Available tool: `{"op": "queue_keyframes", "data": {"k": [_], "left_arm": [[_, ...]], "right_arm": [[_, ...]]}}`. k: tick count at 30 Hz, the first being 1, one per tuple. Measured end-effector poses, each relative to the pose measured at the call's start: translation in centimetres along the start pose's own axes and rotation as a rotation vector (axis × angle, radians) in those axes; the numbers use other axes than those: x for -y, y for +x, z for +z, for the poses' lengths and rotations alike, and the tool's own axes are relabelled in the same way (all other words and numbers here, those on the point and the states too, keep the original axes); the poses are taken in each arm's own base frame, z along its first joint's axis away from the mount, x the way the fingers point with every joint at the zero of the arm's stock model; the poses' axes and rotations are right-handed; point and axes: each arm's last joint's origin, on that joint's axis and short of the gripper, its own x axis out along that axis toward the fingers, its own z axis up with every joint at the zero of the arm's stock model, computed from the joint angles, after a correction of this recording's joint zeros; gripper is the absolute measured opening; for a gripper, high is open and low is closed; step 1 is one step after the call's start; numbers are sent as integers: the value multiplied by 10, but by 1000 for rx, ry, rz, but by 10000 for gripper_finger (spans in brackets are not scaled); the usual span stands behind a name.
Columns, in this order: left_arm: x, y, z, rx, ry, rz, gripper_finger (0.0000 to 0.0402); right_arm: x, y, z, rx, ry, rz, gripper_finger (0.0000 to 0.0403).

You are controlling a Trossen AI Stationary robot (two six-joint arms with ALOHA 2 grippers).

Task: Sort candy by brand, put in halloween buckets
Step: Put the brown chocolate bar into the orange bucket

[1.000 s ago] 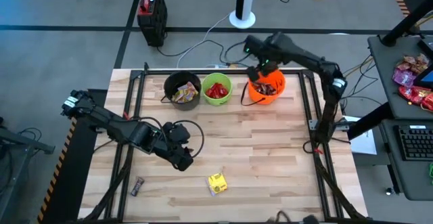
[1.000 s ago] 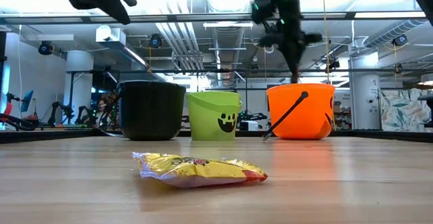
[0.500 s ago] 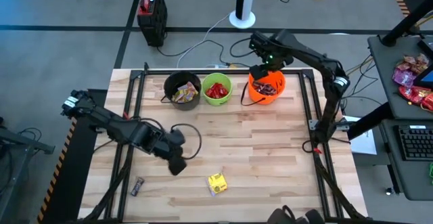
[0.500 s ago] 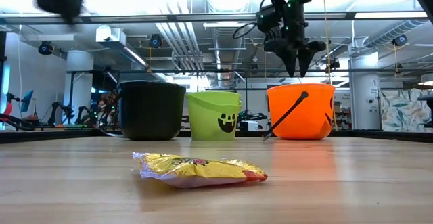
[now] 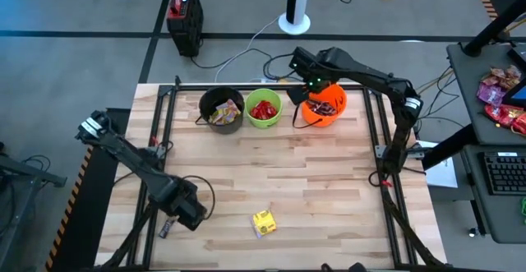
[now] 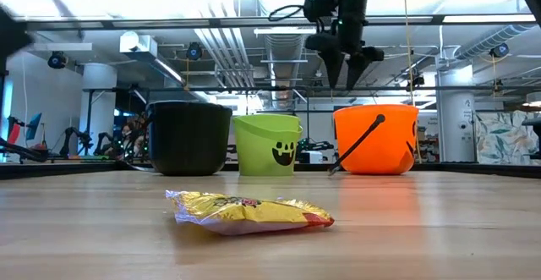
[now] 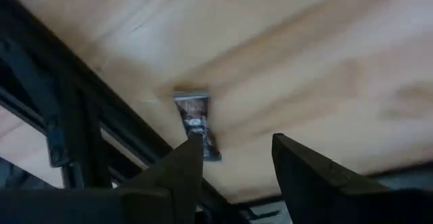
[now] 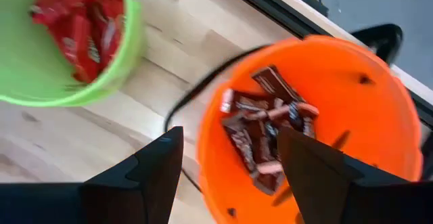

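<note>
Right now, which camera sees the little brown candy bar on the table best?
The left wrist view: the brown bar lies on the wood just beyond the open left gripper. The high view shows it only as a small dark speck near the table's edge. The low and right wrist views do not show it.

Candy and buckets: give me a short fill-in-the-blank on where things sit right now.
1. The red bars lie in the ____ bucket.
2. The dark brown bars lie in the ____ bucket.
3. The left gripper, fingers open, is over a dark bar near the table's ____ edge.
4. One ____ packet lies loose on the table.

Missing words: lime green; orange; left; yellow
</note>
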Motion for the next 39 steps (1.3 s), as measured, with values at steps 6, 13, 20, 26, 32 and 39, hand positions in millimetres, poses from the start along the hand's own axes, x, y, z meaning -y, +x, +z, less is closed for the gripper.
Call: {"op": "queue_keyframes", "data": {"k": [6,13,20,26,32,39], "left_arm": [[-12,33,3,-26,-47,86,155],[-19,51,3,-22,-46,88,155],[-25,72,-3,0,-34,61,155],[-25,82,-1,18,1,41,152],[-25,84,-1,36,8,46,108],[-22,80,-3,62,32,44,70]], "right_arm": [[-11,-2,-4,8,-15,14,235],[-17,-2,-7,4,-20,26,238],[-19,-3,-8,3,-20,28,238],[-19,-3,-8,5,-20,28,238],[-20,-3,-9,7,-24,31,238],[-22,-3,-9,9,-27,33,238]]}}
